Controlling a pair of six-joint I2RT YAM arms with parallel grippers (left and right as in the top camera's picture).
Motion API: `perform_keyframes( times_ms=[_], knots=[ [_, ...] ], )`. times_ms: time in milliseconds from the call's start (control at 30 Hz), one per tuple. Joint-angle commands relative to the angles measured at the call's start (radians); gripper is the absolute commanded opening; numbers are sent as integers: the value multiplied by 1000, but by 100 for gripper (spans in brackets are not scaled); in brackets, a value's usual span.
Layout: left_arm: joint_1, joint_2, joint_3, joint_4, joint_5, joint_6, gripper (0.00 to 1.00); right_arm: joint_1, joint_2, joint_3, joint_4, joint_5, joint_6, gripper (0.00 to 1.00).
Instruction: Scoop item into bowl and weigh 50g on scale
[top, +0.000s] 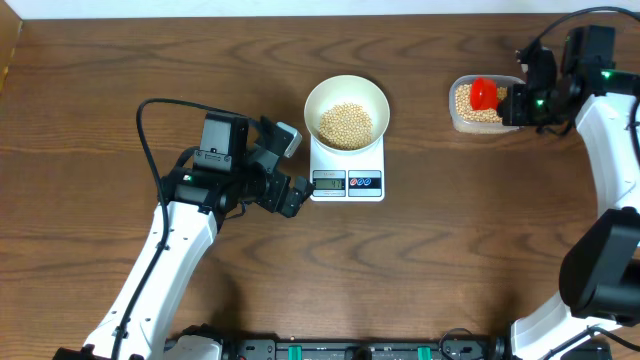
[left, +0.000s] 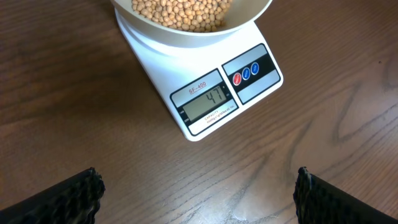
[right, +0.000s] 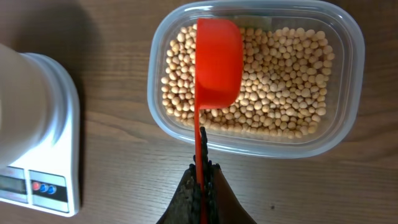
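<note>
The white bowl (top: 346, 110) sits on the white scale (top: 348, 178) and holds pale tan beans (top: 345, 124). In the left wrist view the scale (left: 211, 93) shows 47 on its display, and the bowl (left: 249, 15) is at the top edge. My left gripper (left: 198, 190) (top: 290, 190) is open and empty over bare table, just left of the scale. My right gripper (right: 202, 177) is shut on the handle of a red scoop (right: 217, 62), whose head hangs over the beans (right: 273, 93) in a clear plastic tub (right: 339, 43). The scoop (top: 484, 94) shows overhead too.
The clear tub (top: 470, 122) stands at the back right of the wooden table, right of the scale. The scale's edge shows in the right wrist view (right: 59, 130). Cables run from the left arm across the table's left side.
</note>
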Motion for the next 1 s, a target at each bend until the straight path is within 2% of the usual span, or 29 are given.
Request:
perform_keyframes(
  times_ms=[0, 233, 567, 967],
  knots=[
    [0, 3, 0, -3, -5, 6, 100, 22, 13, -1, 1, 79, -15, 1],
    [0, 3, 0, -3, -5, 6, 100, 23, 47, -1, 2, 69, -15, 1],
    [0, 3, 0, -3, -6, 6, 100, 11, 71, -1, -5, -117, -14, 1],
    [0, 3, 0, -3, -5, 6, 100, -102, 71, -1, -5, -196, 12, 1]
  ],
)
